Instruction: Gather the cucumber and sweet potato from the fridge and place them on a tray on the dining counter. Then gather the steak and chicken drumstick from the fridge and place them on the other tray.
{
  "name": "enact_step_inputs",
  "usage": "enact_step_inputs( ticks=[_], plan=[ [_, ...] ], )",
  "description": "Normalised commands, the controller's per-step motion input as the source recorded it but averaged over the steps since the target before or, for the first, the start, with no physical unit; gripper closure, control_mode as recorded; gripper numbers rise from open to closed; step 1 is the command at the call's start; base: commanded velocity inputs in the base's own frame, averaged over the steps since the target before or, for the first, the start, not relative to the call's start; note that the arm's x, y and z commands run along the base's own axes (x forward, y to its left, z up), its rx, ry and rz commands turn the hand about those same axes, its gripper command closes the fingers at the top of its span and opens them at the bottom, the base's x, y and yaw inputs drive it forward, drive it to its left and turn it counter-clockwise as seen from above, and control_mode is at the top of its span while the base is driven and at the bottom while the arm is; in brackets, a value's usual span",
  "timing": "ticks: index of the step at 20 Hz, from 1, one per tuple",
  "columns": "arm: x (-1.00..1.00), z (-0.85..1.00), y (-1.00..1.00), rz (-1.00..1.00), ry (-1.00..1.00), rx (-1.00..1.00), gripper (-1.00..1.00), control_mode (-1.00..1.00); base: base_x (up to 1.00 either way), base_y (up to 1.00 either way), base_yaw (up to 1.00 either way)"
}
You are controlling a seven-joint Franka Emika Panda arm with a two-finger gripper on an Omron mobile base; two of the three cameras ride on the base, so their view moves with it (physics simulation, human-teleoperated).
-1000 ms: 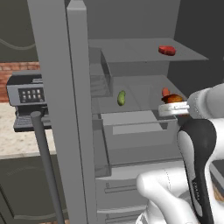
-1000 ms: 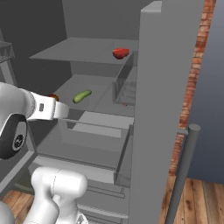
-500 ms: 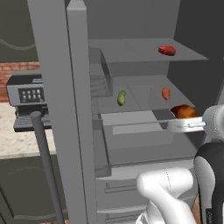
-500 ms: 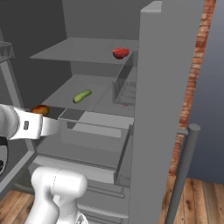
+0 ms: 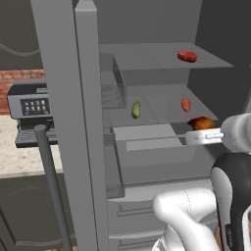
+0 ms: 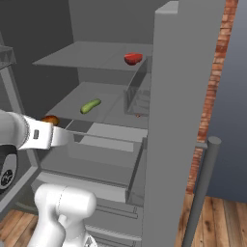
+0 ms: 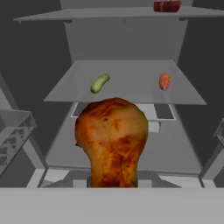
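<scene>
Drumstick retrieval — carry-out from the fridge [image 5: 147, 59]

The gripper [image 5: 196, 138] is clamped on the chicken drumstick [image 7: 111, 142], held just in front of the fridge's middle shelf. On that shelf lie the cucumber [image 5: 136, 109] and sweet potato [image 5: 186, 104]; the steak [image 5: 187, 56] sits one shelf up. Judged next move: turn toward the dining counter (tray not in sight) — release there.

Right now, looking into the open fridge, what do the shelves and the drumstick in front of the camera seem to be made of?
The shelves look like pale grey glass or clear plastic: flat, thin-edged and slightly see-through, though the rendering leaves that open. The drumstick looks like roasted meat: its skin is mottled orange-brown, glossy, with darker seared patches.
</scene>
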Motion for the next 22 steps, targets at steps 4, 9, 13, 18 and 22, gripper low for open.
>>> enact_step_inputs(
  ticks=[4, 9, 13, 18, 22],
  plan=[
    [0.41, -0.26, 0.00, 0.00, 0.00, 0.00, 1.00, -1.00, 0.00, 0.00, 0.00],
    [0.29, -0.30, 0.00, 0.00, -0.01, 0.00, 1.00, -1.00, 0.00, 0.00, 0.00],
    [0.03, -0.21, 0.00, 0.00, -0.11, 0.00, 1.00, -1.00, 0.00, 0.00, 0.00],
    [0.00, -0.05, 0.00, 0.00, -0.07, 0.00, 1.00, 1.00, 0.00, 0.00, 0.00],
    [0.00, 0.00, 0.00, 0.00, 0.00, 0.00, 1.00, 1.00, -0.27, 0.00, 0.00]
  ],
)
